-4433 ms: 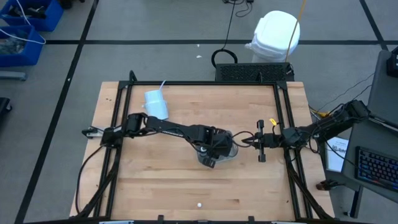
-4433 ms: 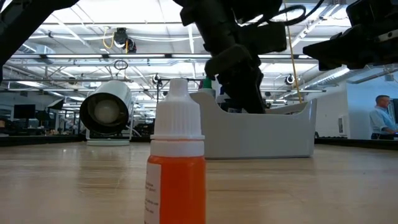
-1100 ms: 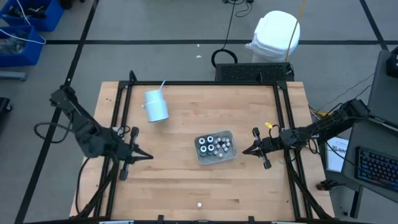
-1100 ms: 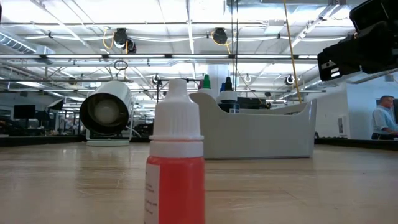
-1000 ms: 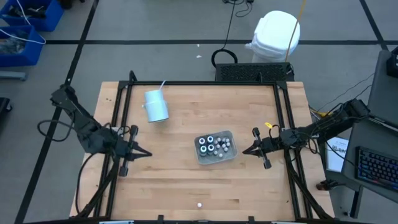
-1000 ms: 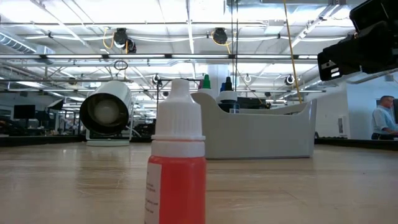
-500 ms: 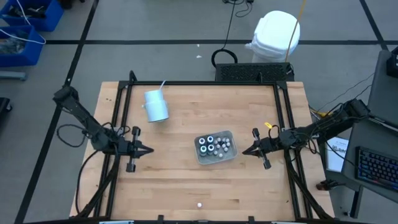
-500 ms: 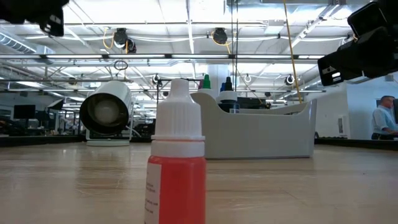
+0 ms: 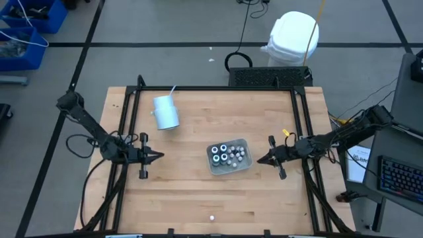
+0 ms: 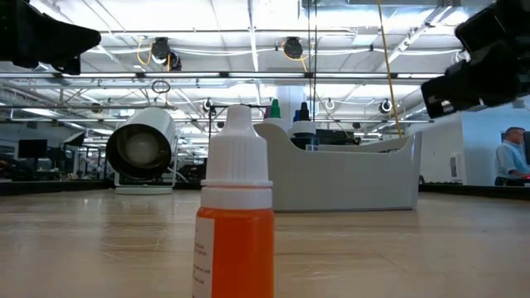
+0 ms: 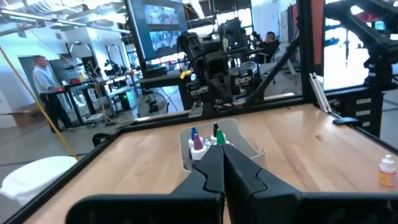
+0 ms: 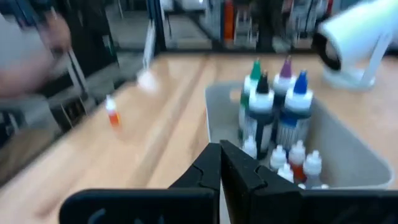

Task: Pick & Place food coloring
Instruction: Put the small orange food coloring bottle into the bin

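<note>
Most of the food coloring bottles are standing packed in the grey tray near the middle of the surface, while one orange bottle is sitting alone at about six o'clock from the tray, well apart, so that one looks left to place. The left gripper is hovering at nine o'clock of the tray and the right gripper just beside it at three o'clock, both with jaws closed and empty.
</note>
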Robot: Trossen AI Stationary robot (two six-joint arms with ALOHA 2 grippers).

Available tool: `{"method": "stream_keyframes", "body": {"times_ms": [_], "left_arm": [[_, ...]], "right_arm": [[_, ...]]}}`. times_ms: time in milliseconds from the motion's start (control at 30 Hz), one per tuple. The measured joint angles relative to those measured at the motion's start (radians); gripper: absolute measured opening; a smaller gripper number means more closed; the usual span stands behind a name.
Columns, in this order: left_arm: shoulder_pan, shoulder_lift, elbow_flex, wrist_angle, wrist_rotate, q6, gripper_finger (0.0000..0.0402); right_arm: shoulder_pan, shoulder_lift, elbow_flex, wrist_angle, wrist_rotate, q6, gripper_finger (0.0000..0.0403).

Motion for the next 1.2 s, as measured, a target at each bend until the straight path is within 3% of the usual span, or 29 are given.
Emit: {"method": "stream_keyframes", "body": {"times_ms": [133, 233, 700, 867, 1000, 1200], "left_arm": [[0.0, 0.0, 0.0, 0.014, -0.001, -0.017, 0.0015], [0.0, 0.0, 0.0, 0.014, -0.001, -0.058, 0.0026], [0.0, 0.005, 0.0, 0.0, 0.004, -0.147, 0.001], [0.0, 0.005, 0.0, -0.032, 0.004, -0.179, 0.0004], [0.0, 0.005, 0.0, -0.06, 0.004, -0.218, 0.0019], [0.0, 0.005, 0.0, -0.08, 0.003, -0.263, 0.0042]], "right_arm": [[0.018, 0.046, 0.204, -0.195, 0.026, 0.001, 0.0], [0.04, 0.151, 0.365, -0.324, 0.056, 0.011, 0.0], [0.196, 0.898, 1.226, -0.701, 0.08, 0.013, 0.0], [0.227, 1.114, 1.456, -0.759, 0.079, -0.035, 0.0004], [0.245, 1.247, 1.563, -0.759, 0.076, -0.061, 0.0038], [0.255, 1.382, 1.661, -0.698, 0.076, -0.071, 0.0136]]}}
